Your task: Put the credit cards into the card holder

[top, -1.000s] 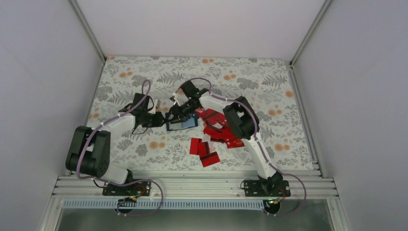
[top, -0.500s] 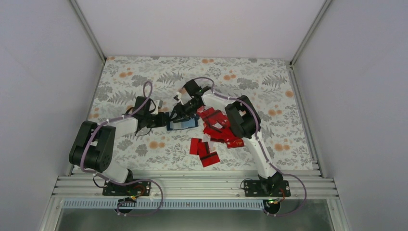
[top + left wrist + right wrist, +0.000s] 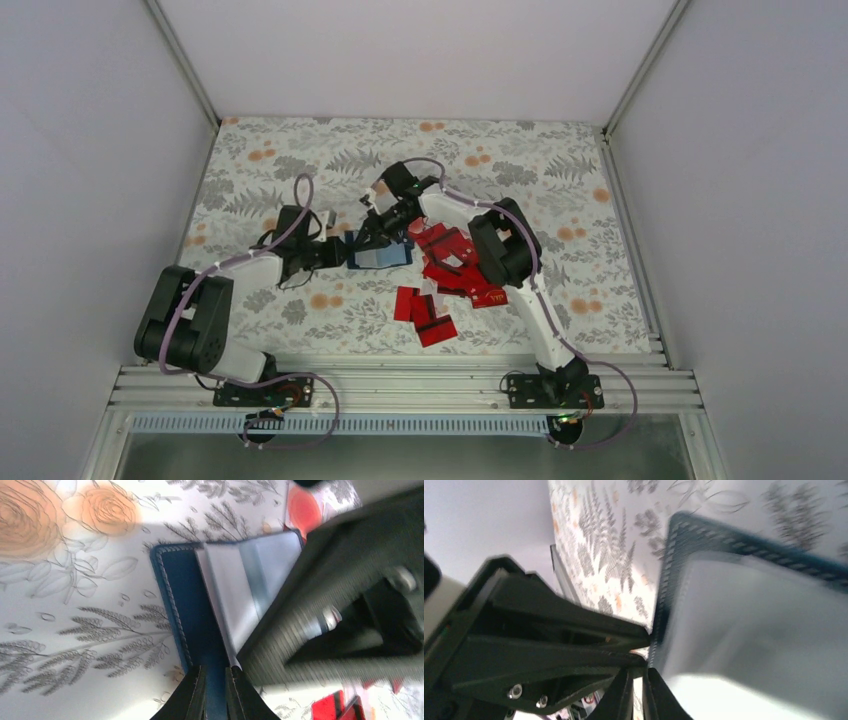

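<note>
since only the right gripper pinches the left edge of the card holder point(image 3: 182, 600), jaws nearly shut, its grip could slip and let it flop closed.

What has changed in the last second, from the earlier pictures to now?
The left gripper stayed at the card holder and narrowed at its left edge. The right gripper narrowed and shut at the holder's far edge, seemingly pinching it. The card holder and the red credit cards stayed where they were.
</note>
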Tool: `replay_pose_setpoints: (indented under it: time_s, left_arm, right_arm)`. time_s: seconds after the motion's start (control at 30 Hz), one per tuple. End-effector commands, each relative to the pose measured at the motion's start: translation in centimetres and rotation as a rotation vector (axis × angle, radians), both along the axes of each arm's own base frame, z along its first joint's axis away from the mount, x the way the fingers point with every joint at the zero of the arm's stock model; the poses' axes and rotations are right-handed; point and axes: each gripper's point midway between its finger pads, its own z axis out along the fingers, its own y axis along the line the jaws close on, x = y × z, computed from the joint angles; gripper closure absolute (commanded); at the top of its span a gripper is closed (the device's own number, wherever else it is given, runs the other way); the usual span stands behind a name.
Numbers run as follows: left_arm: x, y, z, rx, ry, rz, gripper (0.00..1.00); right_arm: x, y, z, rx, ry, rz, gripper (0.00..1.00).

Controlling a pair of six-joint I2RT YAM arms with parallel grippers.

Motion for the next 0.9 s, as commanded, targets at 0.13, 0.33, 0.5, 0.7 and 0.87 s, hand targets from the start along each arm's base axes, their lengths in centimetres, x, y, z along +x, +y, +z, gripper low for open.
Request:
replay_pose_setpoints:
  time_s: [0.13, 0.33, 0.5, 0.7, 0.87]
  left_arm:
    - [-2.8, -5.4, 5.2, -0.215, -0.138, -0.242, 0.89]
    - [-3.4, -5.1, 5.3, -0.207, -0.154, -0.242, 0.88]
    - [-2.2, -5.0, 4.7, -0.166, -0.148, -0.224, 0.89]
    - [-1.0, -4.2, 1.7, -0.08, -0.074, -0.18, 0.91]
    - [-1.2, -3.5, -0.7, -0.013, -0.024, -0.17, 0.91]
  right_arm:
    - [3.9, -0.2, -5.6, -0.115, -0.089, -0.096, 0.93]
    - [4.7, -0.3, -6.2, -0.107, -0.075, -0.103, 0.87]
    - [4.5, -0.4, -5.9, -0.105, -0.077, -0.1, 0.86]
    - [4.7, -0.4, -4.9, -0.098, -0.093, -0.097, 0.84]
    - [5.0, -0.3, -3.0, -0.087, -0.13, -0.092, 0.77]
